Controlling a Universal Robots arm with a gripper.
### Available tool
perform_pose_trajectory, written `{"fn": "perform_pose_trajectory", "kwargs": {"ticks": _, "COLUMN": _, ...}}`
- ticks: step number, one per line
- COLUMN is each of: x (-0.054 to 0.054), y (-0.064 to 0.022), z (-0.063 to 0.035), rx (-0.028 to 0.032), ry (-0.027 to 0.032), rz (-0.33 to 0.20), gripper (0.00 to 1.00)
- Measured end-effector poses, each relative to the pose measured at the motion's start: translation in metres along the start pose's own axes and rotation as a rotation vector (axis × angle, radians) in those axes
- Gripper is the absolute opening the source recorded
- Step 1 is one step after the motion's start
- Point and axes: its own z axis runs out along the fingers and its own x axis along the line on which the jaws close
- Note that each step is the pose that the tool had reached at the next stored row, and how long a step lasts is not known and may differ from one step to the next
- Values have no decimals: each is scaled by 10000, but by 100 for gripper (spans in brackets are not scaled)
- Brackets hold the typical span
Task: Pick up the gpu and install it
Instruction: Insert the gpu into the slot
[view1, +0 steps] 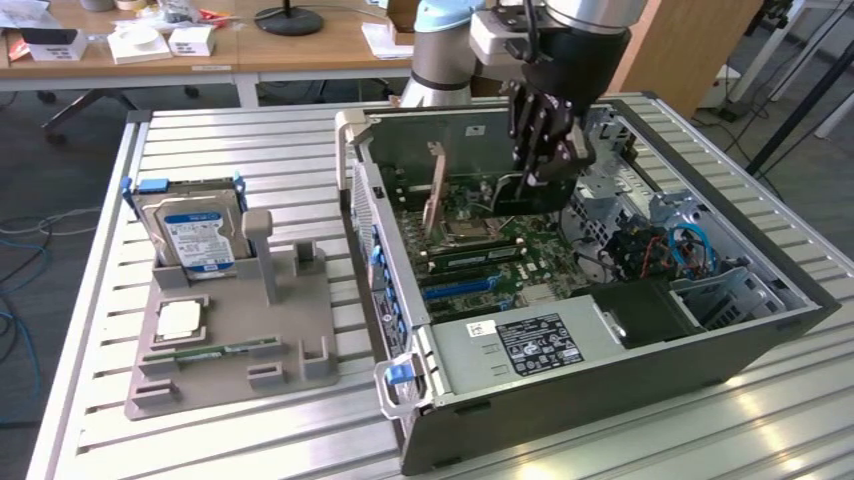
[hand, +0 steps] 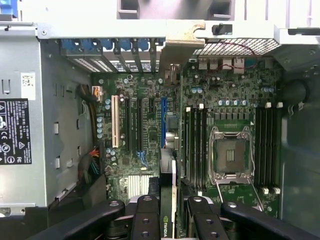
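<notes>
claw (hand: 171, 207) clamped on thin dark gpu card (hand: 166, 172), edge-on | card hangs above green motherboard (hand: 150, 135) slots in open grey computer case (view1: 461, 420), unseated | pickup done, install left | grey parts holder (view1: 227, 330) at case's 9 o'clock, exterior view, slatted metal desk (view1: 240, 150)

The gpu (hand: 170, 175) shows edge-on, cut off by the wrist view's edge, its face hidden.
</notes>
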Motion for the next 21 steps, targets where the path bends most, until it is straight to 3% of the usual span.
{"fn": "perform_pose_trajectory", "kwargs": {"ticks": 21, "x": 7, "y": -2, "z": 358, "rx": 0, "ry": 0, "rz": 0, "gripper": 26}}
